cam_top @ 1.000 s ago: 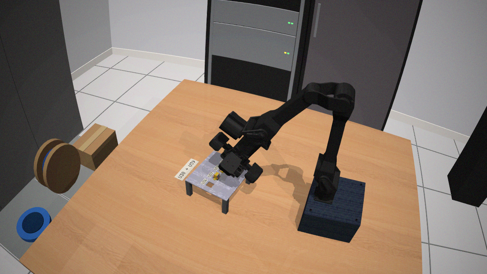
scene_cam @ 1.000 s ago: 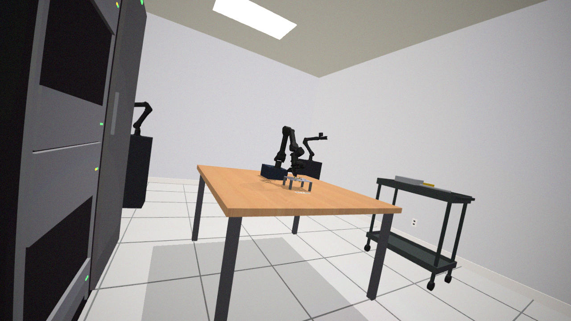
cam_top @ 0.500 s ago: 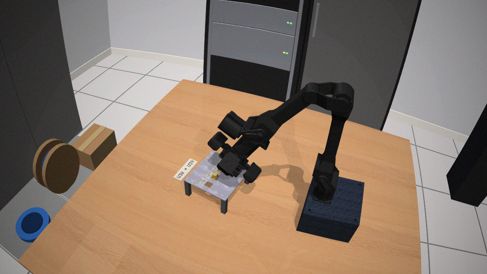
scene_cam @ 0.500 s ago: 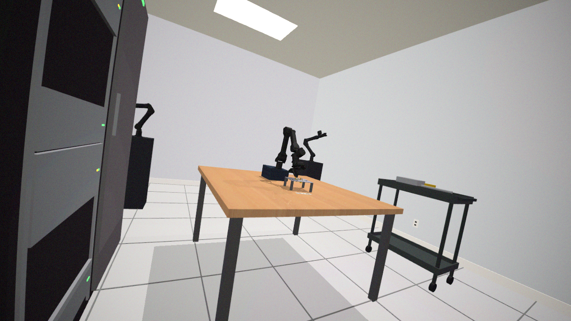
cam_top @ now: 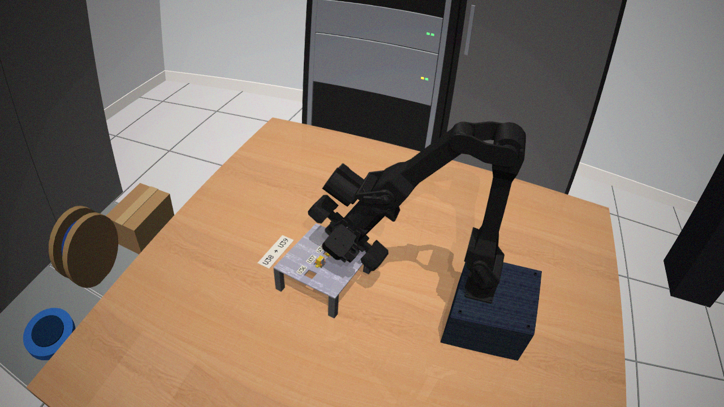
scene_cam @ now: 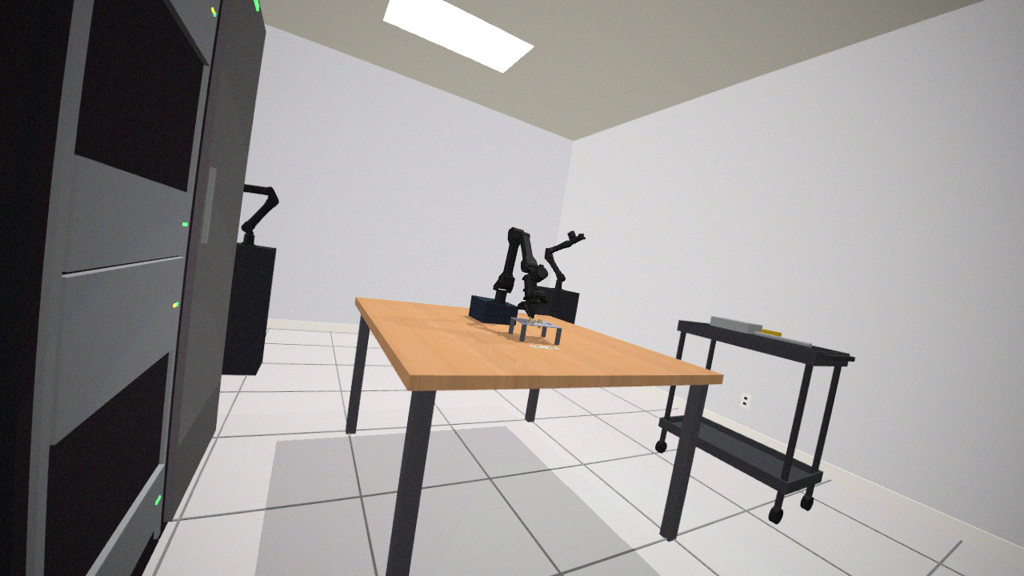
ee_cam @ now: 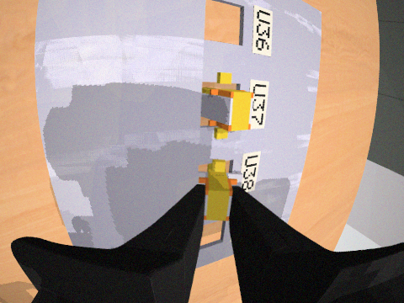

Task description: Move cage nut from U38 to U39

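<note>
I am grasping the yellow cage nut (ee_cam: 218, 202) (cam_top: 327, 254), my gripper (ee_cam: 217, 194) (cam_top: 340, 247) (scene_cam: 530, 315) clenching its two sides at the lower centre of the wrist frame. It is standing at the U38 label; I cannot tell whether it is seated or raised. Below it in that frame, an open hole (ee_cam: 212, 236) is partly showing between my fingers. Just above, the other nut (ee_cam: 241, 110) (cam_top: 319, 261) is sitting at U37, apart from me, and the U36 hole (ee_cam: 223, 23) (cam_top: 309, 273) is opening at the top. The rail plate (ee_cam: 126, 63) (cam_top: 349, 278) (scene_cam: 553, 326) is standing on short legs. Behind me, in the top view, my arm (cam_top: 430, 161) (scene_cam: 510, 258) is rising from the dark blue base block (cam_top: 516, 324) (scene_cam: 490, 309) at lower right, bending at a high elbow at upper right, then sloping down-left, my wrist pointing me down at the plate. Farther off, a cart (scene_cam: 798, 422) is standing at the right of the exterior frame.
</note>
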